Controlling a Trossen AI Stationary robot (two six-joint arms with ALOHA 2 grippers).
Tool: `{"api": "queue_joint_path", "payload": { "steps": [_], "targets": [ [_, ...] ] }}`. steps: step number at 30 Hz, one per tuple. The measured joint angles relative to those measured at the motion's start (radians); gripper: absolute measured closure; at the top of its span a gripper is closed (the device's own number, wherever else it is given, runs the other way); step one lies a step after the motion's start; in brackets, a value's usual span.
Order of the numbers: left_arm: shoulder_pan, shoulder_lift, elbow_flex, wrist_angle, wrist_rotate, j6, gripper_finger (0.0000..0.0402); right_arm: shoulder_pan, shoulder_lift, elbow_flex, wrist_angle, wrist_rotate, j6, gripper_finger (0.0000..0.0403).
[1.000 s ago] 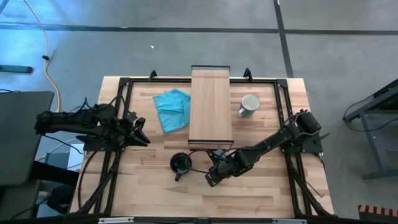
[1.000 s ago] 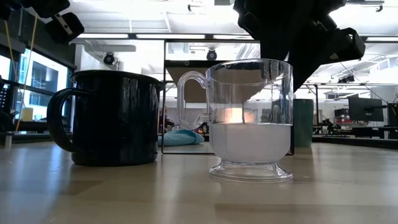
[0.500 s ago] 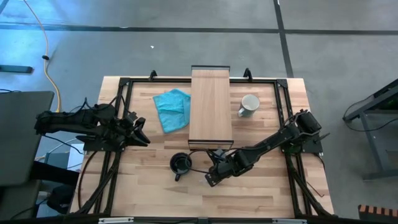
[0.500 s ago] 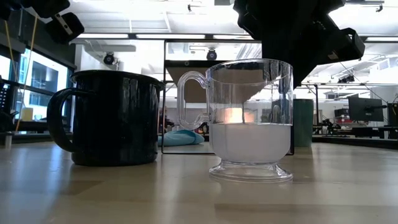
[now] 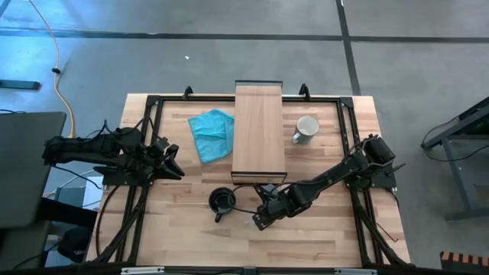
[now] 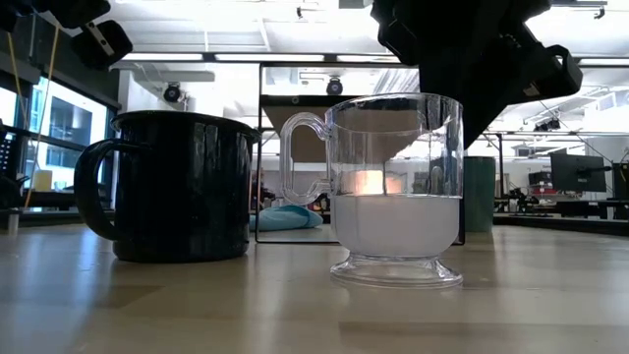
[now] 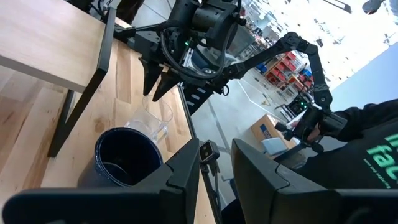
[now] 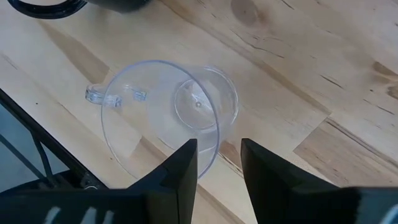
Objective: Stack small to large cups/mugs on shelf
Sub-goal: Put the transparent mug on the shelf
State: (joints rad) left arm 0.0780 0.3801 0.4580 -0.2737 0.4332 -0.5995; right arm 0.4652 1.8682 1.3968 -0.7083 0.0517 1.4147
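Nothing on the worktop (image 5: 321, 229) has moved since the earlier frames; only the right arm's dark bulk above the cup sits very slightly differently in the low view. Right gripper (image 5: 262, 218) hangs over the small clear glass cup (image 6: 396, 187), which stands upright on the worktop near its front edge, just in front of the shelf (image 5: 259, 131). Right wrist view looks down into the cup (image 8: 163, 115); its near rim lies just beyond the two fingers (image 8: 180, 171), which stand apart with a gap between them and hold nothing; contact with the rim cannot be told. Black mug (image 5: 221, 202) stands upright just beside the glass cup, apart from it, handle turned away from it in the low view. White mug (image 5: 306, 128) stands on the worktop beside the shelf, on the right arm's side. Shelf top is bare wood. Teal cloth (image 5: 212, 133) lies against the shelf's other side. Left gripper (image 5: 173, 163) waits at the worktop's left edge, fingers (image 7: 180, 174) parted, empty.
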Motion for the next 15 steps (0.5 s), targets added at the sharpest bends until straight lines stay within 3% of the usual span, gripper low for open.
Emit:
{"api": "queue_joint_path", "payload": {
  "steps": [15],
  "targets": [
    [0.0,0.0,0.0,0.0,0.0,0.0,0.0318,0.0,0.015,0.0,0.026,-0.001,0.017,0.029]
  ]
}}
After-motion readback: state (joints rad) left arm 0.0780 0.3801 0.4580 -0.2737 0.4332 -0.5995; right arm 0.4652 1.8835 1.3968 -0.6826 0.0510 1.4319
